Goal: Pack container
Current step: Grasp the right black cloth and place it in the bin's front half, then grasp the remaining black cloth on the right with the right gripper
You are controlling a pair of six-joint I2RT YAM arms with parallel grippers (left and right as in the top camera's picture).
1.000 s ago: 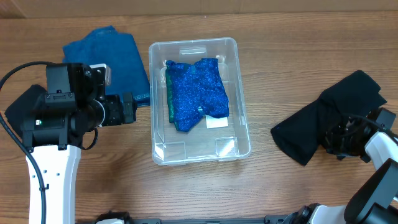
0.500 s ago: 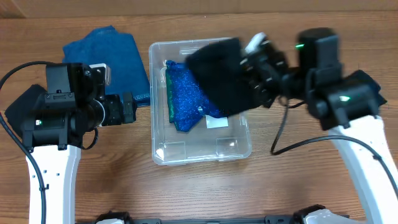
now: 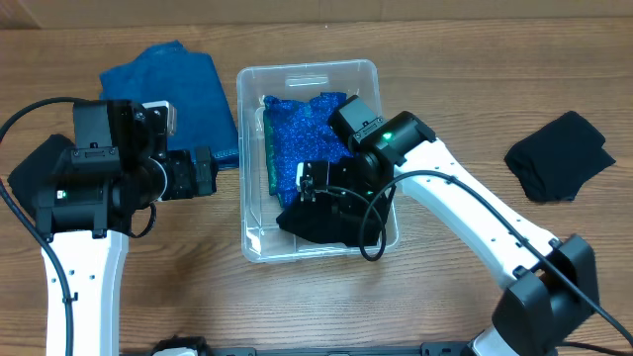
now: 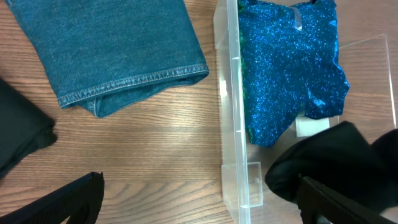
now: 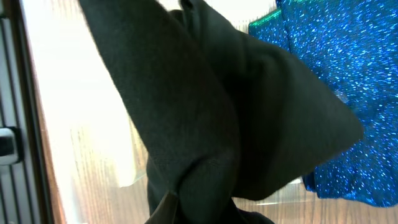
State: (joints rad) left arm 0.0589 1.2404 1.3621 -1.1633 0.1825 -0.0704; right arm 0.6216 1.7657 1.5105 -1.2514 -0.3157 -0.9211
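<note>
The clear plastic container [image 3: 368,71] stands at the table's middle and holds a sparkly blue cloth [image 3: 302,138]. My right gripper [image 3: 315,188] is inside the container's near half, shut on a black cloth [image 3: 321,224] that drapes onto the bin floor. In the right wrist view the black cloth [image 5: 205,118] fills the frame beside the sparkly blue cloth [image 5: 354,74]. My left gripper [image 3: 203,170] is open and empty, just left of the container. In the left wrist view it straddles bare table and the container's wall [image 4: 232,124], its fingers wide apart.
A folded blue denim cloth [image 3: 173,84] lies at the back left, also in the left wrist view [image 4: 106,50]. Another black cloth [image 3: 559,156] lies at the right. A black cloth [image 4: 18,130] shows at the left edge of the left wrist view.
My right arm swung from the right side over the container and lowered the black cloth into its near half. One black cloth stays at the right. The left arm has not moved.
</note>
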